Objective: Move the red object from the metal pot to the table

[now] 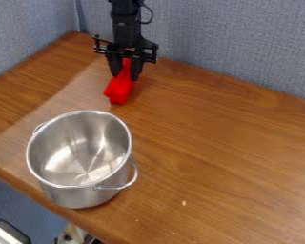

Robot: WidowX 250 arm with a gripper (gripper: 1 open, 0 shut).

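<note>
Red, the long rectangular block (118, 88) hangs clenched at its top end in the black hand (125, 65), low over the brown wood-grain surface (225, 133) at the far side, well apart from the empty shiny steel pot (79, 157), seemingly ready for setting down

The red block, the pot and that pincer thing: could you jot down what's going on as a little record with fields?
red object: out of the pot, at the far side of the table, lower end at or just above the wood
pincer: pointing down, shut on the red object's upper end
metal pot: upright near the front edge, nothing red inside
table: brown wood grain
task stage: block not yet released
</note>
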